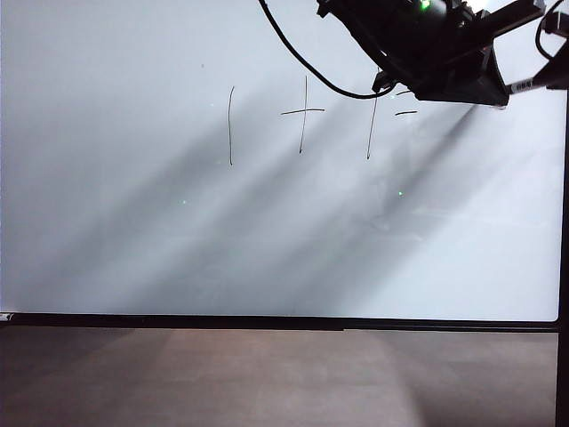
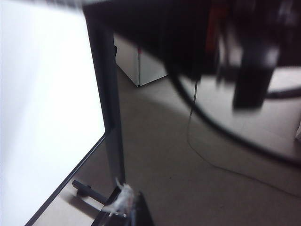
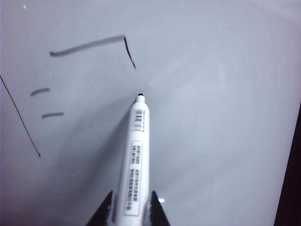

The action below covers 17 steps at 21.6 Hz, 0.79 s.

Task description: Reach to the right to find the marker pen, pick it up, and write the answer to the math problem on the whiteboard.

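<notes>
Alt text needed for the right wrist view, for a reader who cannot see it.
The right gripper holds a white marker pen, its black tip near the whiteboard. Above the tip are the first strokes of the answer, beside the two short dashes.

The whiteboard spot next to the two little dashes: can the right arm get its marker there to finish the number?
Probably yes. The right gripper is shut on the marker pen, its tip hovering by the half-drawn answer on the whiteboard, with nothing between.
</notes>
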Each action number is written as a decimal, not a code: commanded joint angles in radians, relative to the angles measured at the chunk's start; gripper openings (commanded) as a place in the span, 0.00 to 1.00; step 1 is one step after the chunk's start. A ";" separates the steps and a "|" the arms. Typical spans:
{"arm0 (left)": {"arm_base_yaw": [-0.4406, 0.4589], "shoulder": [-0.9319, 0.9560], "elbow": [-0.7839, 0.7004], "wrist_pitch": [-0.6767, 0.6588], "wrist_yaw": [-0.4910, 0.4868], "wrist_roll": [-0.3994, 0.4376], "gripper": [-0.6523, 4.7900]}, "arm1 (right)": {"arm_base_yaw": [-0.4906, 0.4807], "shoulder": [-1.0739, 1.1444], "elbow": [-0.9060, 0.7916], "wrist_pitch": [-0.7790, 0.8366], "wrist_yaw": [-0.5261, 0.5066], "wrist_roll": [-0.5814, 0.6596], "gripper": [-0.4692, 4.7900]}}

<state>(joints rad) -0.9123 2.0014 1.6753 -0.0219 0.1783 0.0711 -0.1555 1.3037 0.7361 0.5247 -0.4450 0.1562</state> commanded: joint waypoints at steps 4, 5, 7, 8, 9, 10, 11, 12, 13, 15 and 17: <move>-0.002 -0.004 0.005 0.009 0.001 0.000 0.11 | 0.007 -0.003 -0.038 0.041 0.020 -0.002 0.08; -0.002 -0.004 0.005 0.009 0.001 0.000 0.11 | 0.011 -0.003 -0.038 0.049 0.019 0.001 0.08; -0.002 -0.004 0.005 0.009 0.001 0.000 0.11 | 0.019 -0.011 -0.038 0.063 0.011 0.000 0.08; -0.002 -0.004 0.005 0.008 0.001 0.000 0.11 | 0.030 -0.019 -0.038 0.076 0.013 0.000 0.08; -0.002 -0.004 0.005 0.009 0.001 0.000 0.11 | 0.035 -0.023 -0.038 0.090 0.014 0.000 0.08; -0.002 -0.004 0.005 0.009 0.001 0.000 0.11 | 0.035 -0.026 -0.038 0.114 0.021 0.000 0.08; -0.002 -0.004 0.005 0.009 0.001 0.000 0.11 | 0.035 -0.026 -0.038 0.130 0.022 0.000 0.08; -0.002 -0.004 0.005 0.009 0.001 0.000 0.11 | 0.035 -0.026 -0.037 0.145 0.027 0.001 0.08; -0.002 -0.004 0.005 0.009 0.001 0.000 0.11 | 0.035 -0.026 -0.037 0.151 0.034 0.001 0.08; -0.002 -0.004 0.005 0.009 0.001 0.000 0.11 | 0.035 -0.026 -0.037 0.155 0.050 0.000 0.08; -0.002 -0.004 0.005 0.009 0.001 0.000 0.11 | 0.035 -0.026 -0.037 0.176 0.051 0.000 0.08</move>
<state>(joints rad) -0.9123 2.0018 1.6753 -0.0216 0.1783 0.0711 -0.1196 1.2823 0.6941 0.6632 -0.3992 0.1574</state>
